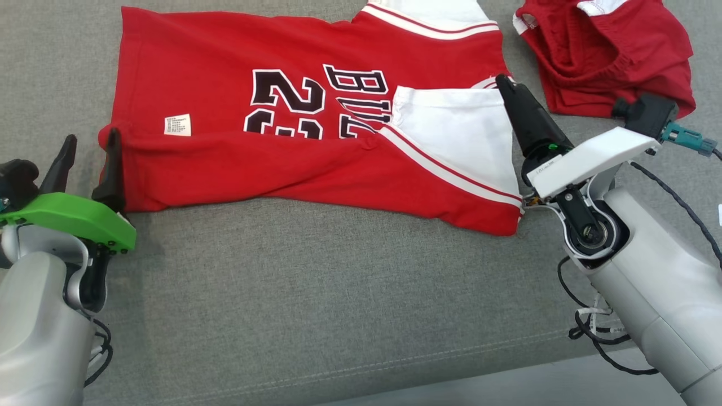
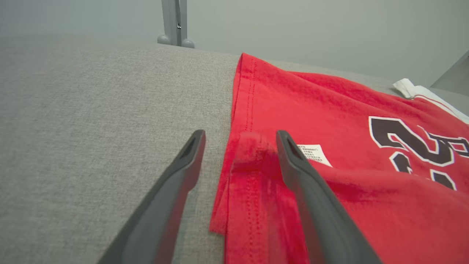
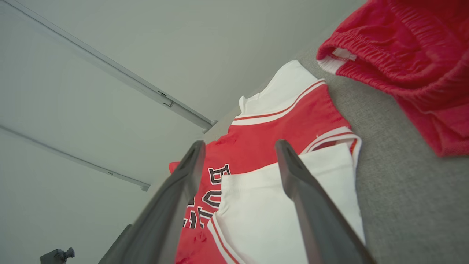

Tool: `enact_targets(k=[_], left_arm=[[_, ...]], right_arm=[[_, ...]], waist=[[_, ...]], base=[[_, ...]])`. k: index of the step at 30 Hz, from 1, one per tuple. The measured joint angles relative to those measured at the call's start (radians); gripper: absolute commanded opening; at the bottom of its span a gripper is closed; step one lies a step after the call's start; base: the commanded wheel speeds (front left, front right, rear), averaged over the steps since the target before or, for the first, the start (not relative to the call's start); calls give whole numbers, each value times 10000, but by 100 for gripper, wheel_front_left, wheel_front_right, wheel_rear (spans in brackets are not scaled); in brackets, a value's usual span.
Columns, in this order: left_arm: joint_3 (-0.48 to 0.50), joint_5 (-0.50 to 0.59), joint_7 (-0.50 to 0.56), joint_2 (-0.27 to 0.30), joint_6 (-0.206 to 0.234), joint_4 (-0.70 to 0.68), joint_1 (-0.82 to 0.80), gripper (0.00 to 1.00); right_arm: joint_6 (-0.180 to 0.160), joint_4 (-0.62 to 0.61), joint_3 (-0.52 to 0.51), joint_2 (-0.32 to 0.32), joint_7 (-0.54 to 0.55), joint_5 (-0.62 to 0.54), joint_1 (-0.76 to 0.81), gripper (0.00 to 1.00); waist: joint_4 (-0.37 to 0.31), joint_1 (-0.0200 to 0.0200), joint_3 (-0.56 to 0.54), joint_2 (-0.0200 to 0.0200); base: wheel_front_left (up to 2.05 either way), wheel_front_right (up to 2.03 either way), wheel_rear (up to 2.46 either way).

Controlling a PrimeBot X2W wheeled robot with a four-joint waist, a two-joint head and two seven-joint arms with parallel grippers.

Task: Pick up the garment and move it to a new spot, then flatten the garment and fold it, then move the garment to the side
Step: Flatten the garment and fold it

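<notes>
the red jersey [image 1: 225,84] carries black letters "bul" and a "2" with a second digit, both cut by a fold. print on its white label [image 1: 177,124] is too small to read.

The garment [image 1: 197,73] lies on the cushion [image 1: 338,282] between my left gripper [image 2: 240,132] and right gripper [image 3: 240,142]; shorts [image 1: 609,56] at two o'clock.

red shorts [image 1: 615,51] crumpled at upper right on grey fabric surface [image 1: 316,293]

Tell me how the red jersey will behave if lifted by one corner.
Probably floppy: the jersey lies folded over itself with soft creases. Likely light, being thin cloth. It may drag on the grey fabric surface rather than slide.
</notes>
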Motion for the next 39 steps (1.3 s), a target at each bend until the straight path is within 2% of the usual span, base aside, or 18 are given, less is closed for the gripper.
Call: enact_targets(k=[14,21,30,39], left_arm=[[648,-40,-27,128,0,-385,1299,100],[930,2,-27,-90,0,-612,2023,100],[1189,115,-27,-573,0,-941,2796,100],[949,372,-27,-598,0,-1103,3058,100]], right_arm=[[0,-278,113,-332,-276,-815,1479,100],[0,-205,-303,-403,-293,-1576,2138,100],[-31,127,-585,54,-293,-1921,3121,100],[-105,677,-201,541,-293,-1927,3417,100]], waist=[[-135,0,-943,0],[-227,0,-1360,0],[-395,0,-1814,0],[-449,0,-1850,0]], base=[[0,0,0],[0,0,0],[0,0,0],[0,0,0]])
